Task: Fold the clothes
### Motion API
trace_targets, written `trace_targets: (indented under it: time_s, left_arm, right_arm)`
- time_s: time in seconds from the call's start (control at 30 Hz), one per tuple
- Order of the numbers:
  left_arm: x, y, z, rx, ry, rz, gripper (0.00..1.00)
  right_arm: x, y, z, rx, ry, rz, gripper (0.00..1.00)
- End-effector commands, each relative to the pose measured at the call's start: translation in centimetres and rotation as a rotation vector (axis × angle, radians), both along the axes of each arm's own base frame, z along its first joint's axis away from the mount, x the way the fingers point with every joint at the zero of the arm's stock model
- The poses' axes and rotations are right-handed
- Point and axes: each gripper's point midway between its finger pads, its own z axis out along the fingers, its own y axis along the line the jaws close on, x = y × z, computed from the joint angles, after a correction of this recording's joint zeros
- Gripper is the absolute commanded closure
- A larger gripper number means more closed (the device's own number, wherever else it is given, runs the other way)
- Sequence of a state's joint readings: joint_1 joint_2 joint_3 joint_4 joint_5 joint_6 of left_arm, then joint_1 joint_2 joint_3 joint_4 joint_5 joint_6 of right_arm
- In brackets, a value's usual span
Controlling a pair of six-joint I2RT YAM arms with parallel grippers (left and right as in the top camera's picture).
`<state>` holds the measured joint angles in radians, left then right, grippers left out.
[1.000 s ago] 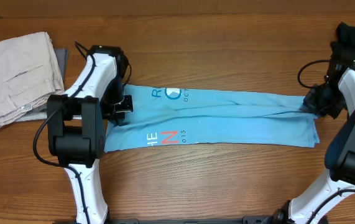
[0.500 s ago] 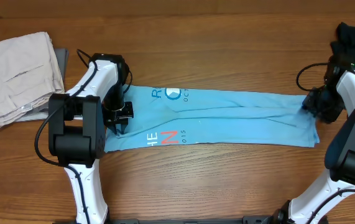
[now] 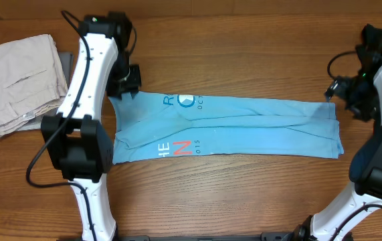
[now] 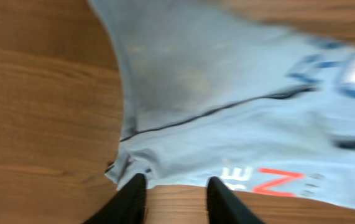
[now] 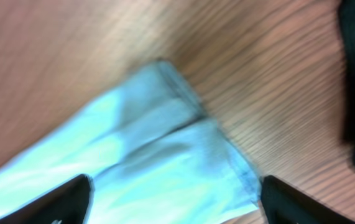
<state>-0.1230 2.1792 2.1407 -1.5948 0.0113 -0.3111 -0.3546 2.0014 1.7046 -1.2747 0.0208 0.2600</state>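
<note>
- Left tool [image 4: 176, 182]: released. Two dark fingers [image 4: 132, 202] stand apart, and only a cloth edge and bare wood show below the gap between them.
- From overhead, the left tool [image 3: 125, 82] sits at the upper left corner of the T-shirt [image 3: 257, 127]. I cannot tell whether it touches the cloth.
- Right tool [image 5: 176, 182]: released and spread wide. Its fingers [image 5: 53, 202] are at the two lower corners of the wrist view, with nothing clamped between them.
- From overhead, the right tool [image 3: 344, 97] is just beside the T-shirt's upper right corner.
- The light blue T-shirt is folded lengthwise into a long band and lies flat across the middle of the desk [image 3: 244, 40], running from one arm to the other.
- Its left end is drawn up to a point near the left tool, and its right end is squared off with layered edges.
- Red-and-white lettering [image 3: 177, 148] sits on the lower layer near the left end. A blue round print [image 3: 186, 100] sits on the upper layer.
- Khaki trousers [image 3: 20, 80] lie folded at the far left of the desk on a grey cloth [image 3: 67, 63], well apart from the T-shirt.
- A dark cloth [image 3: 378, 37] lies at the far right corner, behind the right arm.
</note>
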Motion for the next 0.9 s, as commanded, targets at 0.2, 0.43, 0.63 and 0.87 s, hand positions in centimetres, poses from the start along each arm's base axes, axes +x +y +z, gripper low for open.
trace_targets:
  time_s: [0.2, 0.43, 0.63, 0.87]
  left_arm:
    - [-2.3, -4.7, -1.8, -0.083, 0.079, -0.085, 0.96]
    - [-6.6, -5.1, -7.5, -0.055, 0.239, -0.114, 0.96]
    - [-8.4, -5.0, -10.5, -0.068, 0.289, -0.103, 0.96]
    - [-9.5, -4.7, -14.0, -0.066, 0.283, -0.093, 0.96]
  right_arm:
    - [0.5, 8.5, 0.7, 0.286, -0.035, 0.147, 0.96]
    - [-1.4, 13.5, -3.2, 0.309, 0.056, 0.259, 0.96]
    - [-2.0, 16.3, -6.6, 0.285, 0.052, 0.354, 0.96]
    - [-2.6, 17.1, -9.8, 0.225, 0.036, 0.407, 0.96]
